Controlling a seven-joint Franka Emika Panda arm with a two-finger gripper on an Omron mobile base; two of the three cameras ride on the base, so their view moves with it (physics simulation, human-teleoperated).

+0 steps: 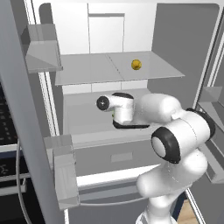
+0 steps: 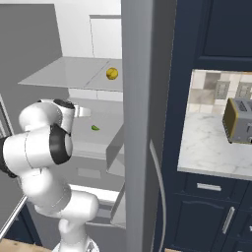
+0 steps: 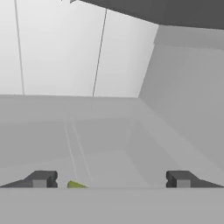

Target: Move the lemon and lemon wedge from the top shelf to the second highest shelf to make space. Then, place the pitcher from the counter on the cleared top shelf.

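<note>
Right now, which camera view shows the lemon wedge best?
The right base view: the lemon wedge lies in the open on the second shelf, clear of the arm. The hand view catches a green-yellow sliver at its bottom edge. In the left base view the arm hides nearly all of it.

The left base view looks from behind the arm's left side, forward and slightly down into the open fridge [image 1: 131,26], close enough that the arm [image 1: 175,140] covers the lower right. The right base view faces the same fridge from behind the arm's right; both share the top shelf [image 1: 87,72] with the lemon [image 1: 136,64]. The hand view sits low inside, looking along the second shelf [image 3: 109,153] toward the back wall.
</note>
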